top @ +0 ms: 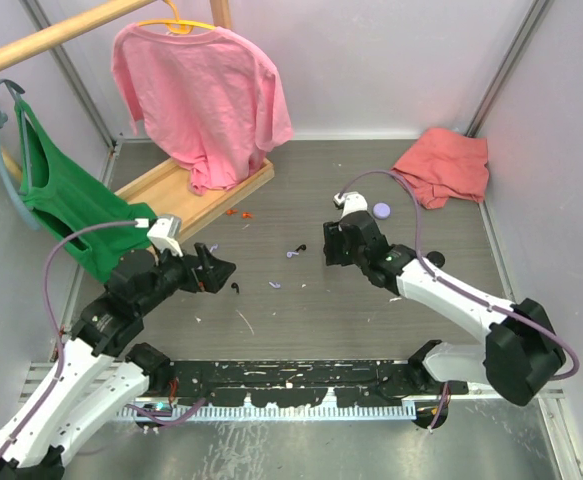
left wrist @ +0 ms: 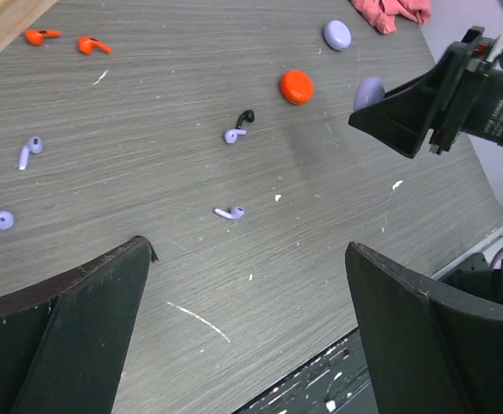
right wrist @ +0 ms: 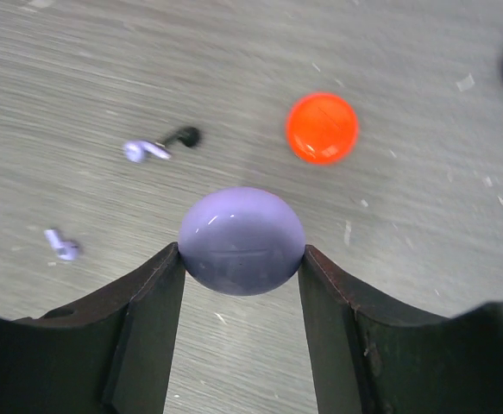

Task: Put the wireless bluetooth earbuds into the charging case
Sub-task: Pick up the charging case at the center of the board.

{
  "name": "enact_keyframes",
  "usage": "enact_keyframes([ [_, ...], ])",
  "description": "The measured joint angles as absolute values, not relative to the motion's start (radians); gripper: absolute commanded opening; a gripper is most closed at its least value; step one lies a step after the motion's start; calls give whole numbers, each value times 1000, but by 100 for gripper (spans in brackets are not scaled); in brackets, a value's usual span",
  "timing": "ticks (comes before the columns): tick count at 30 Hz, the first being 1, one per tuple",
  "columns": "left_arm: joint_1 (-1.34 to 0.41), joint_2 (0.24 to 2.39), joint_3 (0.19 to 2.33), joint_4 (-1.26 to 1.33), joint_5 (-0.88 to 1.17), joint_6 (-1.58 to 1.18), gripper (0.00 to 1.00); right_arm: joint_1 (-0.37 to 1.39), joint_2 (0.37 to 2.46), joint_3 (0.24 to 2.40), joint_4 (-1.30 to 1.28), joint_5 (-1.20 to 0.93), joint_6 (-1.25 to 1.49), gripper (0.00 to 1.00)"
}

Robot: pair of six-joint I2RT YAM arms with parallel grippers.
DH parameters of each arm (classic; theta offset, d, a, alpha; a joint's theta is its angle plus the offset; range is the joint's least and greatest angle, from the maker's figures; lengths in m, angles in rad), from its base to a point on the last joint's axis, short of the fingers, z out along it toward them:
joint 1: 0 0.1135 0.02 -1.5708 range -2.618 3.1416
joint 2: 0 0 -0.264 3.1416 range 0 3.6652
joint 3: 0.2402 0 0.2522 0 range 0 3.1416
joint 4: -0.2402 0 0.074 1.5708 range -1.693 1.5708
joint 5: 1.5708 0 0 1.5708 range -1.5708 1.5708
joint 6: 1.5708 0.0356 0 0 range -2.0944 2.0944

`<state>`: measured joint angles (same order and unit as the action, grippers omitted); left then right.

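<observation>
The right tool [right wrist: 242, 259], jaws half apart, grips a glossy domed lilac case [right wrist: 242, 233] mid-bench. A round orange case [right wrist: 322, 128] lies near it. Lilac earbuds [left wrist: 231, 212], a black earbud [left wrist: 246, 116] and orange earbuds [left wrist: 40, 35] lie loose on the grey, wood-grained bench [right wrist: 424, 241]. The left tool [left wrist: 249, 259] hangs wide open, empty.

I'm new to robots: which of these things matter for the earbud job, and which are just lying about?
For the job: lilac case in the right claw; orange-red case; second lilac case; lilac earbuds; black earbud; orange-red earbuds.
Lying about: pink T-shirt, green top, salmon cloth, wooden rack.
</observation>
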<state>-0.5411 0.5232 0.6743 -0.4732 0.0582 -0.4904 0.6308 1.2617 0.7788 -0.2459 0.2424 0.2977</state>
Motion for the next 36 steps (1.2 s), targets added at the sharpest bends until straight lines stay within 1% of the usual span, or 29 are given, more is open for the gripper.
enact_keyframes([
  [4,-541,595,674,-415,94,-506,98,689,1192,749,-112,179,228,53],
  [11,-541,715,675,-278,208,-509,98,799,1142,686,44,113,136,53],
  [16,-541,856,685,-212,289,-519,100,859,1096,636,117,99,81,54],
  [17,-541,889,686,-198,308,-529,99,869,1084,626,131,97,72,54],
  [25,-541,1095,725,-70,455,-624,88,926,1065,607,192,91,19,53],
  [29,-548,1139,743,-11,504,-666,78,949,1068,607,210,93,1,53],
  [31,-557,1154,752,11,520,-675,71,956,1072,607,217,95,-4,54],
  [34,-567,1172,762,31,542,-688,58,963,1079,607,223,95,-7,53],
  [36,-571,1188,769,38,557,-693,52,967,1082,607,226,96,-10,53],
])
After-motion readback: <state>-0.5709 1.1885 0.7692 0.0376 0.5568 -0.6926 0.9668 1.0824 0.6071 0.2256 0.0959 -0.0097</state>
